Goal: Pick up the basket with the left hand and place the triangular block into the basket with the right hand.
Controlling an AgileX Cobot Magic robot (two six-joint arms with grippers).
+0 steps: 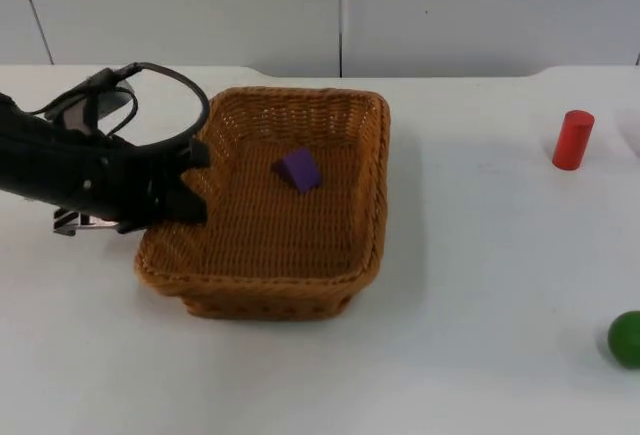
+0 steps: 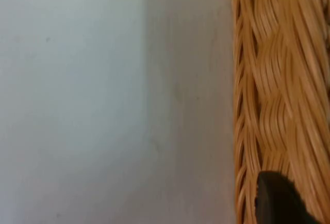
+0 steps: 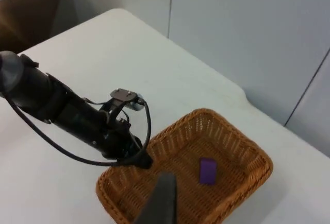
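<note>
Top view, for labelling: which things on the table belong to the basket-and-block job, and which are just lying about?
Belong to the job:
basket
purple triangular block, lying in the basket
left gripper, at the basket's left rim

Just lying about:
red cylinder
green ball

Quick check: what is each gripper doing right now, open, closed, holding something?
Left gripper: at the left rim of the basket, closed on it.
Right gripper: high above the table, over the basket; open or closed cannot be told.
</note>
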